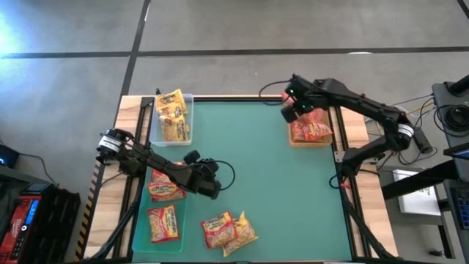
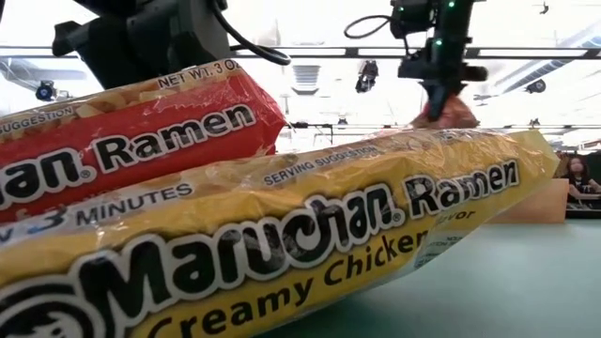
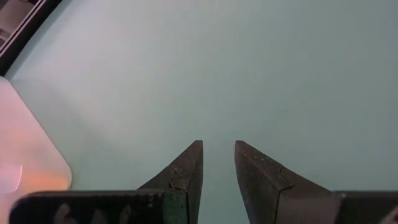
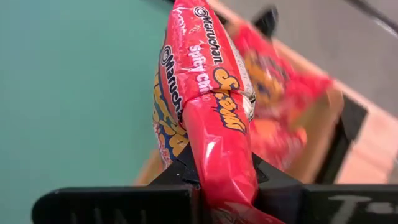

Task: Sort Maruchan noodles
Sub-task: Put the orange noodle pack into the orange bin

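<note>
My right gripper (image 1: pixel 293 111) hangs above the far right of the table, shut on a red Maruchan packet (image 4: pixel 208 93). It is over a tan tray (image 1: pixel 293 141) that holds more red-orange packets (image 1: pixel 311 132). My left gripper (image 3: pixel 217 149) stands open low over the bare green mat at the near left, with nothing between its fingers. Near it a red packet (image 1: pixel 218 229) and a yellow packet (image 1: pixel 243 227) lie flat on the mat, side by side. Yellow packets (image 1: pixel 174 116) lie in a clear tray at the far left. Red packets (image 1: pixel 164 207) lie on a green tray at the near left. My right gripper pinches one end of the red packet (image 4: pixel 217 162) between its two fingers (image 4: pixel 180 174), coming slanting down from above. The packet stands edgewise in the hold, bowed along its length, and runs out past the fingertips. In the low view it hangs below the gripper (image 2: pixel 441 99), clear of the tray.
The middle of the green mat (image 1: pixel 271 191) is free room. Wooden strips and black rails (image 1: pixel 341 147) frame the mat on both sides. In the low view the two loose packets (image 2: pixel 282 253) fill the foreground.
</note>
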